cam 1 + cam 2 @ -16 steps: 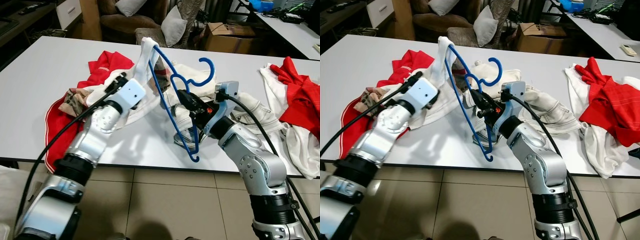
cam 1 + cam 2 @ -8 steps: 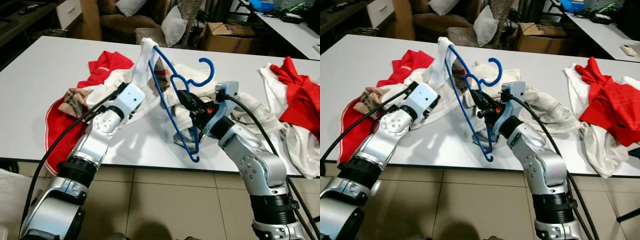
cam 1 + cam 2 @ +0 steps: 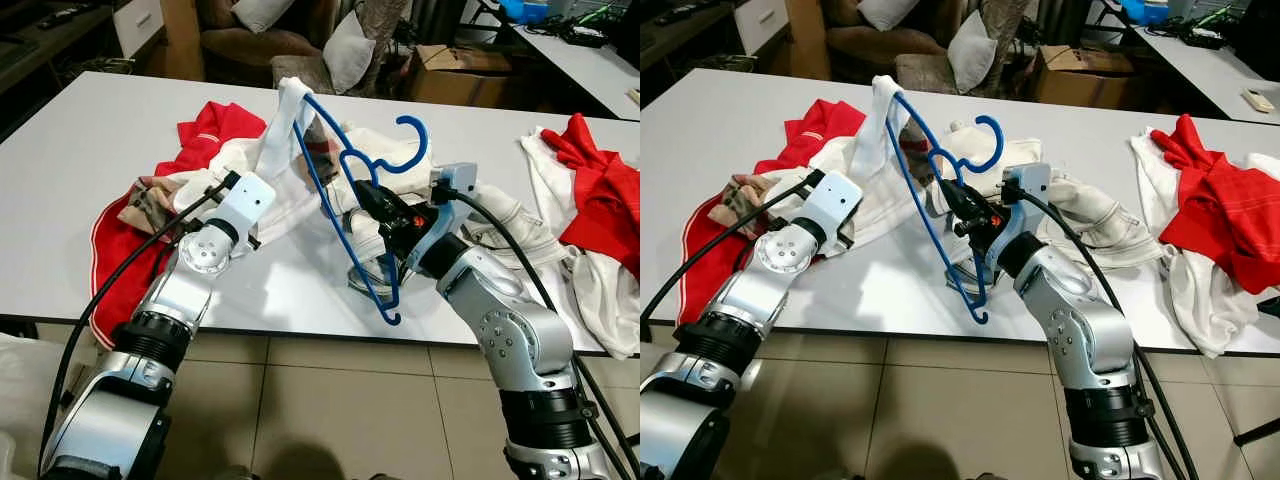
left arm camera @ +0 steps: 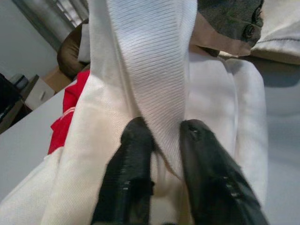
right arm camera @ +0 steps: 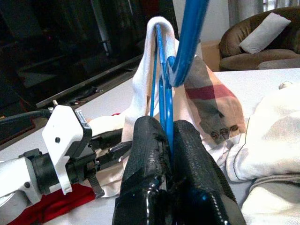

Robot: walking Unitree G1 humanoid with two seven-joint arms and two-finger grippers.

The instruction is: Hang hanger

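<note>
From the head views, a blue hanger stands tilted above the white counter, its hook curling toward the far side and its lower corner dipping toward the near edge. The right hand grips it partway along one bar, fingers pressed narrow around the plastic. A white garment drapes over the hanger's raised upper end and trails down to the left hand, which sits low over the heap of white and red clothes. More red and white clothing lies at the counter's right end, well apart. No writing or brand mark can be read anywhere. The left wrist view adds what the head views hide: its two black fingers pinch a ribbed fold of the white garment between them. The right wrist view shows its fingers clamped on the blue bars, a plaid cloth hanging just behind.
</note>
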